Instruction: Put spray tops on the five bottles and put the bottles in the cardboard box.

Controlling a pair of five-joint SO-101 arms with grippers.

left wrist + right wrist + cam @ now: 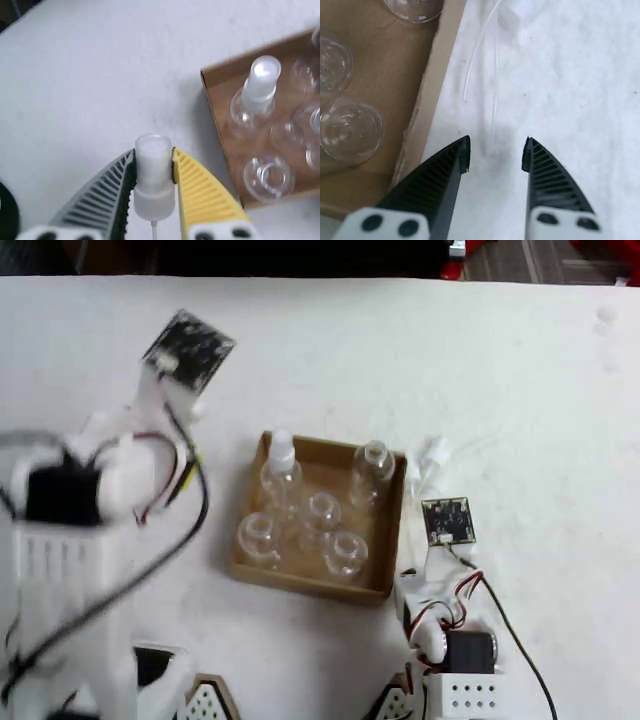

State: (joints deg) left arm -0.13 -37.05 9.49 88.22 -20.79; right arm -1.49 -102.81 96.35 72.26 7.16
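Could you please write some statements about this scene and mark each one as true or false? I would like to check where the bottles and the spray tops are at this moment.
1. The left end effector is shut on a spray top. True.
2. The cardboard box is empty. False: five bottles stand inside it.
3. One of the bottles in the box already carries a spray top. True: the capped bottle stands in a far corner of the box.
4. The right end effector is shut on a bottle. False: it is open and holds nothing, over the table just beside the box.
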